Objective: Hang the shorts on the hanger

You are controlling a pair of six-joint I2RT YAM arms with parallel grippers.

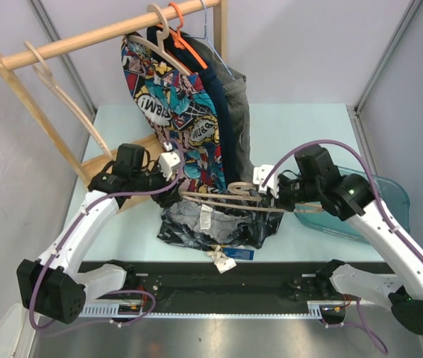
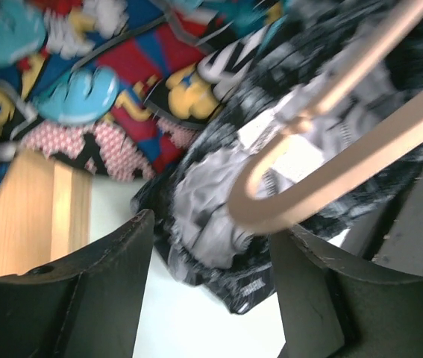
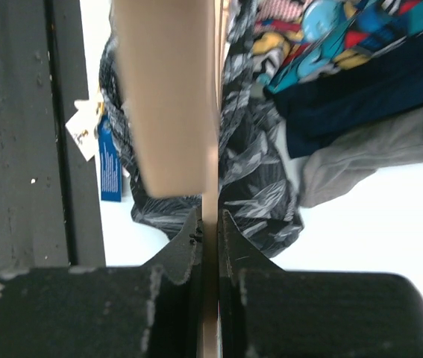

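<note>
The dark marbled shorts [image 1: 218,227] lie crumpled on the pale table, white tags [image 1: 220,257] at the near side. The pale wooden hanger [image 1: 218,200] is held level just above them. My right gripper [image 1: 274,198] is shut on it near its middle; in the right wrist view the fingers [image 3: 233,239] pinch the thin wood of the hanger [image 3: 166,97], with the shorts [image 3: 248,171] beyond. My left gripper [image 1: 172,173] is open at the hanger's left end. The left wrist view shows the hanger's curved end [image 2: 271,205] just ahead of the open left gripper [image 2: 215,227], over the shorts [image 2: 204,201].
A wooden rack [image 1: 107,33] at the back carries comic-print shorts [image 1: 174,97], a navy garment [image 1: 218,101], a grey garment [image 1: 239,97], an orange hanger [image 1: 185,37] and a bare wooden hanger [image 1: 51,78]. A teal bin [image 1: 394,198] stands at the right, behind my right arm.
</note>
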